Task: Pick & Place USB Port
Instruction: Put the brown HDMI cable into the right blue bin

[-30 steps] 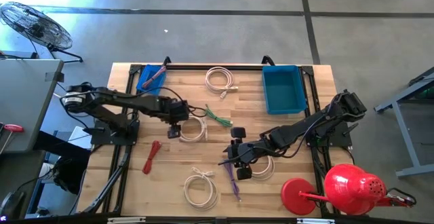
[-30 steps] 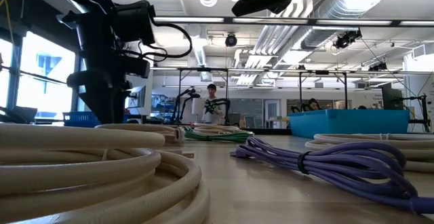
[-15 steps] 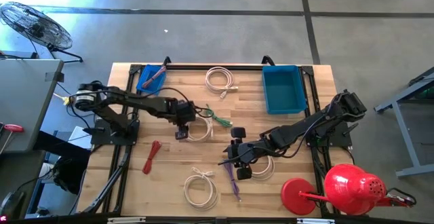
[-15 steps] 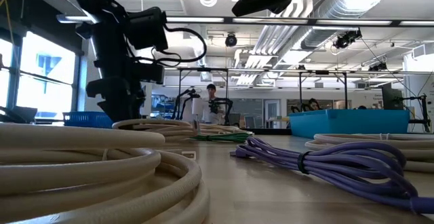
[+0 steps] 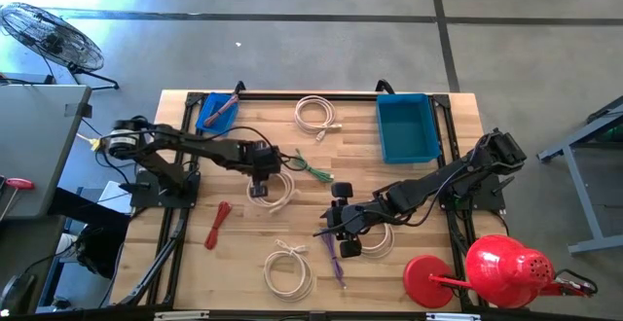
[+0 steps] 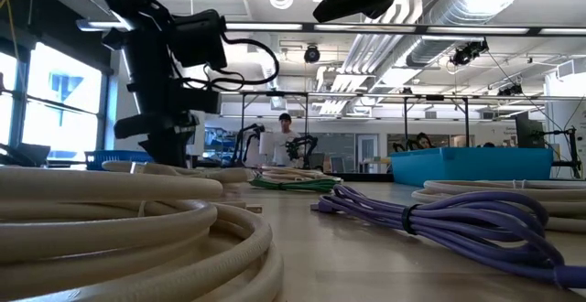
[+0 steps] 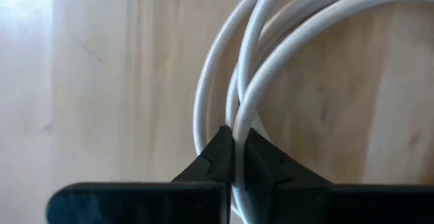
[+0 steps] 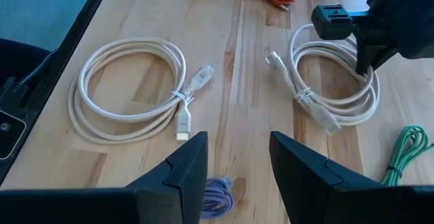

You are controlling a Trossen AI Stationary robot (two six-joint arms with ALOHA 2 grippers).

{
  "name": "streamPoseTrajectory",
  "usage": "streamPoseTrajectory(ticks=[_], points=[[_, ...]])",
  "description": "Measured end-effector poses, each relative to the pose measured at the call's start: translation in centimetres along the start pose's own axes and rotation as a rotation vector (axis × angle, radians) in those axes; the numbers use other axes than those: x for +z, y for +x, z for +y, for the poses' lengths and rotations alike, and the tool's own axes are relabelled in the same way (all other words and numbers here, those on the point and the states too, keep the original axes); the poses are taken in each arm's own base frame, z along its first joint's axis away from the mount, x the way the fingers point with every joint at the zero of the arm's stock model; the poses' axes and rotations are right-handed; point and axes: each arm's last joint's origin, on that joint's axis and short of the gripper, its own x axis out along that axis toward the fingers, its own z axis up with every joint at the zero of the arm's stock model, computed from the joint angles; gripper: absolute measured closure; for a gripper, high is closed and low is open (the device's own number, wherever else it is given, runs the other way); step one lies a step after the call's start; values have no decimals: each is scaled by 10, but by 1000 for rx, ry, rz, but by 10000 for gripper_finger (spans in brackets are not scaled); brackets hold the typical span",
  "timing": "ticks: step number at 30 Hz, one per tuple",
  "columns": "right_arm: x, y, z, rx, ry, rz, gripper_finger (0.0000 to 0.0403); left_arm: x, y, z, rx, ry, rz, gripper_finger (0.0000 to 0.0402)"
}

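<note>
I have the left gripper (image 5: 258, 189) down on the white cable coil (image 5: 275, 187) lying at about nine o'clock from the surface's (image 5: 428, 165) centre, and my wrist view shows its fingers (image 7: 218, 157) pinched shut on a strand of that coil. The loops look light and limp, so I expect them to sag and swing; a grip near the tied waist would carry better, though I cannot see the tie from here. The blue bin (image 5: 406, 128) sits toward one o'clock, well apart. The right gripper (image 5: 339, 231) waits at six o'clock over the purple cable (image 5: 335, 259), fingers spread open.
</note>
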Motion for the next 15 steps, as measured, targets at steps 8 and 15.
streamPoseTrajectory(ticks=[8,15], points=[[0,0,0,1,-9,4,252,16,-37,3,81,92,114,394],[-2,0,0,-4,-12,16,252,34,-79,-13,189,158,69,394]])
